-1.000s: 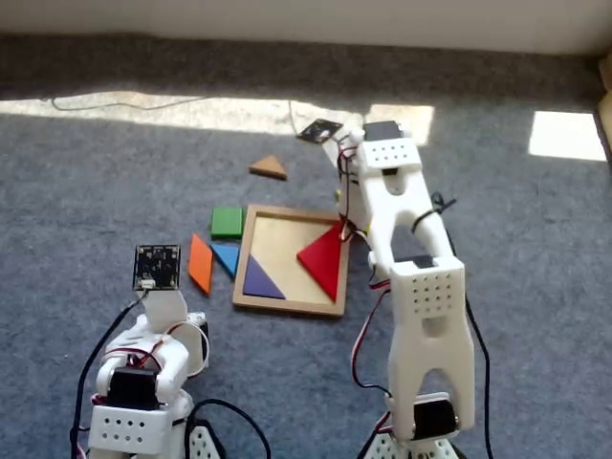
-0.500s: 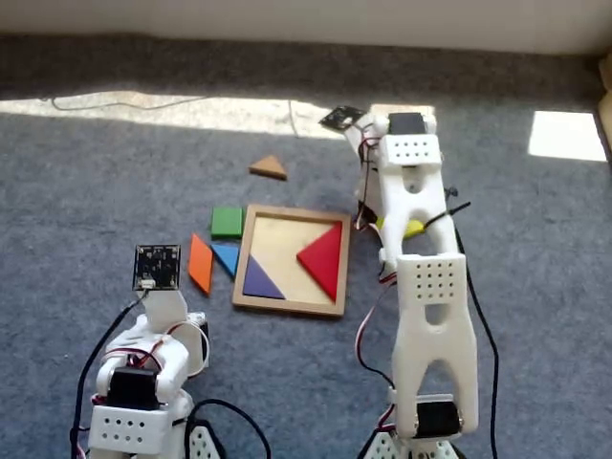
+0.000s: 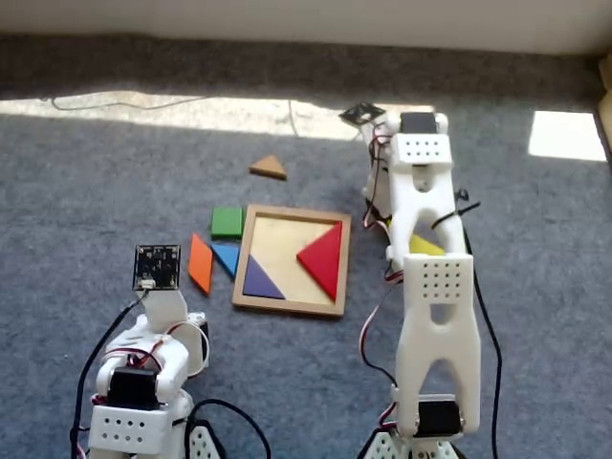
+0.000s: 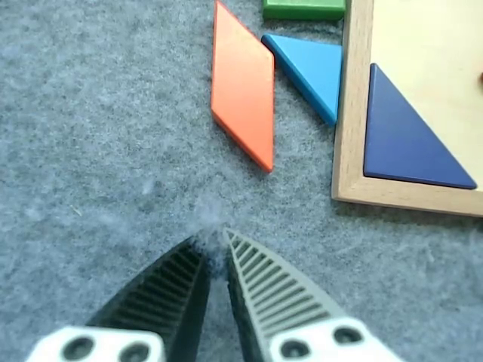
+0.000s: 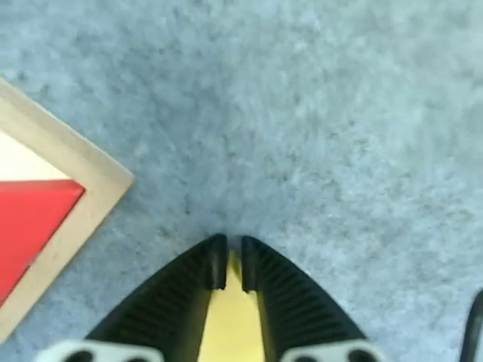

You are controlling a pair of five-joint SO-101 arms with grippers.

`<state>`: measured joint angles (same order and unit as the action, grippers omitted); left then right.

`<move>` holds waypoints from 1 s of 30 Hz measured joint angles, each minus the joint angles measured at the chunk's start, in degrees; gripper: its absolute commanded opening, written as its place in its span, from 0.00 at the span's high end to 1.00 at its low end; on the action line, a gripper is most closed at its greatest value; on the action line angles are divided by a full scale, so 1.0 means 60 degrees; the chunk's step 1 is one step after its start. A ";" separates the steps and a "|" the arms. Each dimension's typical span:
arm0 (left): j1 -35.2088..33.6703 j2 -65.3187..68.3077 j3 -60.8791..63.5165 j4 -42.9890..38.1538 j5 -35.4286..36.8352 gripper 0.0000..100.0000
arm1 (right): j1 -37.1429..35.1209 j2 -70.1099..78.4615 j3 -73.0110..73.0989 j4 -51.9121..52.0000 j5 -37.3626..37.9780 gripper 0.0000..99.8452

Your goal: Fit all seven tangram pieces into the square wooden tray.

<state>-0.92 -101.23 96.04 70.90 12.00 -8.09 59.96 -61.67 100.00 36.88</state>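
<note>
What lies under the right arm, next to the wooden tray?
A yellow piece peeks out beneath the right arm, clamped in the right hand. The arm covers most of it, so its full shape cannot be seen.

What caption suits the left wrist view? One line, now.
Shut end effector over carpet, near orange parallelogram, blue triangle and wooden tray.

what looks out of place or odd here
Nothing damaged. The brown triangle lies alone beyond the wooden tray, on its far side, and a yellow piece sits partly hidden under the right arm.
</note>
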 measured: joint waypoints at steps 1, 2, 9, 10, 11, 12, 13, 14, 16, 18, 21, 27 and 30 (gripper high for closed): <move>0.0000 0.0000 0.0000 0.0000 0.0000 1.00 | -0.0015 -0.0220 0.0322 0.0000 0.0000 0.75; 0.0000 0.0000 0.0000 0.0000 0.0000 1.00 | -0.0015 -0.0469 0.0703 0.0000 0.0000 0.72; 0.0000 0.0000 0.0000 0.0000 0.0000 1.00 | 0.0000 -0.2828 0.3839 0.0000 0.0132 0.68; 0.0000 0.0000 0.0000 0.0000 0.0000 1.00 | 0.0000 -0.3165 0.4293 0.0000 0.0337 0.68; 0.0000 0.0000 0.0000 0.0000 0.0000 1.00 | 0.0000 -0.3487 0.4791 0.0000 0.0542 0.68; 0.0000 0.0000 0.0000 0.0000 0.0000 1.00 | 0.0000 -0.3736 0.5289 0.0000 0.0747 0.68; 0.0000 0.0000 0.0000 0.0000 0.0000 1.00 | 0.0000 -0.3956 0.5744 0.0000 0.0908 0.68; 0.0000 0.0000 0.0000 0.0000 0.0000 1.00 | 0.0000 -0.4147 0.6242 -0.0044 0.1070 0.68; 0.0000 0.0000 0.0000 0.0000 0.0000 1.00 | 0.0044 -0.4396 0.7048 -0.0469 0.1363 0.68; 0.0000 0.0000 0.0000 0.0000 0.0000 1.00 | 0.0190 -0.4557 0.7766 -0.0982 0.1685 0.68; 0.0000 0.0000 0.0000 0.0000 0.0000 1.00 | 0.0396 -0.4601 0.8425 -0.1626 0.2139 0.68; 0.0000 0.0000 0.0000 0.0000 0.0000 1.00 | 0.0645 -0.4762 0.8821 -0.2300 0.2359 0.68; 0.0000 0.0000 0.0000 0.0000 0.0000 1.00 | 0.0645 -0.4806 0.8996 -0.2359 0.2374 0.68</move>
<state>-0.92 -101.23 96.04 70.90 12.00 -4.22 31.12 -7.69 85.85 51.12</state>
